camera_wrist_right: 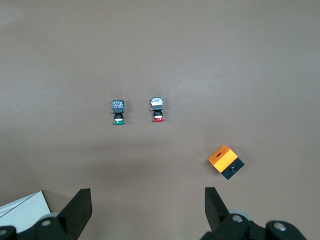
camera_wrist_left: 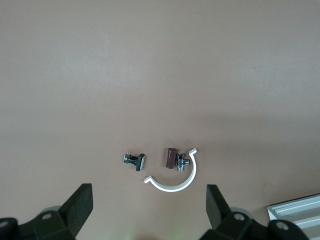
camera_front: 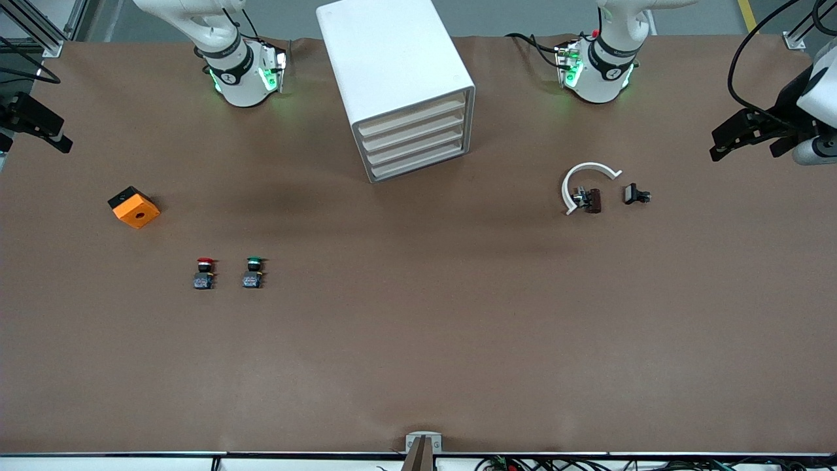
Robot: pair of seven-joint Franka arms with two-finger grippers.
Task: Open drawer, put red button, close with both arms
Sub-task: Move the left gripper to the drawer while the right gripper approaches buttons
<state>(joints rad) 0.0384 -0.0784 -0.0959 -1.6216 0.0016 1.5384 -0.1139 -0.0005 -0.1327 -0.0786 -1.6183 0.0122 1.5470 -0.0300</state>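
The red button stands on the brown table toward the right arm's end, beside a green-capped button. It also shows in the right wrist view. The white cabinet with several shut drawers stands between the two arms' bases. My right arm and left arm are both folded up near their bases. My right gripper is open and empty, high over bare table. My left gripper is open and empty, high over the table near a white ring.
An orange block lies farther from the camera than the red button. A white C-shaped ring, a brown piece and a small black part lie toward the left arm's end. My black grippers overhang both table ends.
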